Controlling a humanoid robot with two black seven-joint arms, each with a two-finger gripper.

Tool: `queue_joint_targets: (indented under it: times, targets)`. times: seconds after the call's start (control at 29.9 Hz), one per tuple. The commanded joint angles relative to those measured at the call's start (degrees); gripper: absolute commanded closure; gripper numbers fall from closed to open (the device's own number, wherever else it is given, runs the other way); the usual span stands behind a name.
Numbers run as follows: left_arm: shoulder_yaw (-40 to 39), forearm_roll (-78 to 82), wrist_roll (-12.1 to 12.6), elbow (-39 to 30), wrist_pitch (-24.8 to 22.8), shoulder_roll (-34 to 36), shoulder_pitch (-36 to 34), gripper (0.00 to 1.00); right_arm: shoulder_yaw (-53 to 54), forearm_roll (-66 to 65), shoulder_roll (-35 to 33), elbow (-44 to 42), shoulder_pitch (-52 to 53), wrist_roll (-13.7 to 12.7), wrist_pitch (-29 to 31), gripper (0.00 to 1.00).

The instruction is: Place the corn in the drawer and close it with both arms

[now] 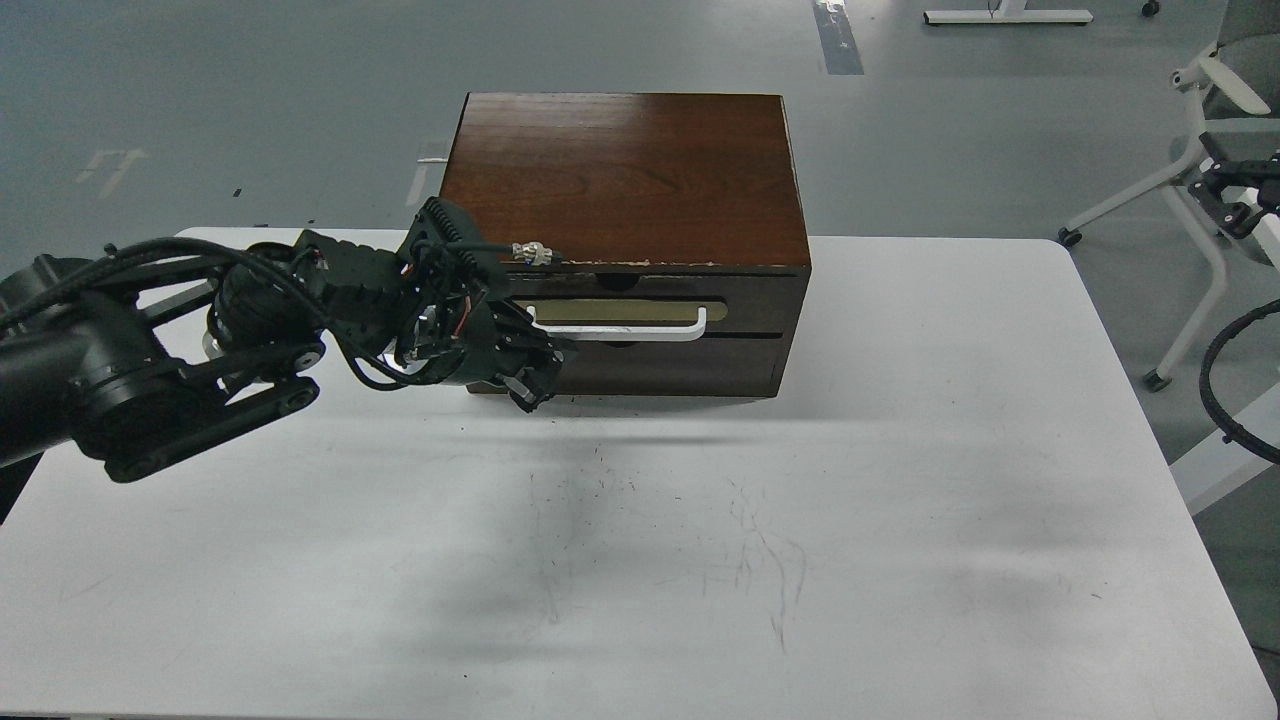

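The drawer (755, 304) is pushed in, its dark front flush with the brown cabinet (620, 170). Its tan oval plate (620, 311) and white bar handle (625, 334) face me. The corn is hidden. My left gripper (530, 378) is at the left end of the cabinet front, just below the handle's left end and against the wood. Its dark fingers cannot be told apart. The right arm is out of view.
The cabinet stands at the back middle of a white table (900, 520). A plain dark panel (670, 366) sits below the drawer. A white chair frame (1200, 200) and a black cable loop (1225, 390) are off the table's right side.
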Motion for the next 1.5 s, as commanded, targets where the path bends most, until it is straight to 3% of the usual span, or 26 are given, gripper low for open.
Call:
queue_joint_targets:
  times: [0.0, 0.37, 0.53, 0.67, 0.7, 0.74, 0.77, 0.8, 0.87, 0.94, 1.0, 1.07, 1.27, 1.47]
  targets:
    - [-0.1, 0.0, -0.4, 0.8, 0.0, -0.5, -1.4, 1.0, 0.0, 0.0, -0.1, 0.0, 0.0, 0.1, 0.0, 0.0]
    - [-0.2, -2.1, -0.6, -1.3, 0.0, -0.9, -1.5, 1.0, 0.1, 0.0, -0.6, 0.0, -0.1, 0.1, 0.0, 0.0]
    - [-1.6, -15.1, -0.5, -4.8, 0.0, 1.2, -1.6, 1.0, 0.1, 0.0, -0.6, 0.0, -0.1, 0.2, 0.0, 0.0]
    - [-9.0, -35.9, -1.3, -5.0, 0.0, 1.9, -1.5, 1.0, 0.2, 0.0, -0.1, 0.0, 0.4, 0.2, 0.0, 0.0]
    - [-11.8, -43.6, -1.5, -4.5, 0.0, 2.1, -1.4, 0.88, 0.2, 0.0, -0.1, 0.1, 0.6, 0.2, 0.0, 0.0]
    - [-11.8, -43.7, -1.5, -4.5, 0.0, 2.1, -1.4, 0.88, 0.2, 0.0, -0.1, 0.1, 0.6, 0.2, 0.0, 0.0]
    - [-14.3, -51.7, -1.5, -3.6, 0.0, 2.5, -1.3, 0.69, 0.2, 0.0, -0.1, 0.1, 0.6, 0.2, 0.0, 0.0]
    - [-15.3, -55.9, -1.5, -2.9, 0.0, 2.7, -1.1, 0.6, 0.3, 0.0, -0.1, 0.0, 0.7, 0.2, 0.0, 0.0]
    - [-17.8, -73.2, -1.1, 1.1, 0.0, 3.1, -0.8, 0.24, 1.5, 0.0, -0.1, 0.0, 0.8, 0.2, 0.0, 0.0]
    - [-18.0, -81.4, -1.0, 3.6, 0.0, 3.5, -0.8, 0.23, 2.2, 0.0, -0.1, 0.0, 1.0, -0.3, 0.0, 0.0]
    - [-18.2, -91.8, -1.1, 8.0, 0.0, 4.6, -0.8, 0.11, 3.3, 0.1, -0.1, 0.1, 1.6, -0.3, 0.0, 0.0]
    - [-18.2, -103.1, -1.3, 14.7, 0.0, 5.1, -0.4, 0.06, 5.7, 0.1, 0.1, 0.0, 1.5, -0.3, 0.0, 0.0]
    - [-18.3, -124.2, -1.0, 31.1, 0.0, 4.9, 0.9, 0.05, 12.9, 0.5, 3.6, -2.9, 1.5, -0.4, 0.0, 0.01]
    - [-18.4, -137.4, -0.1, 45.8, 0.0, 1.5, 5.4, 0.05, 12.9, 0.4, 5.6, -3.4, 1.2, -0.5, 0.0, 0.0]
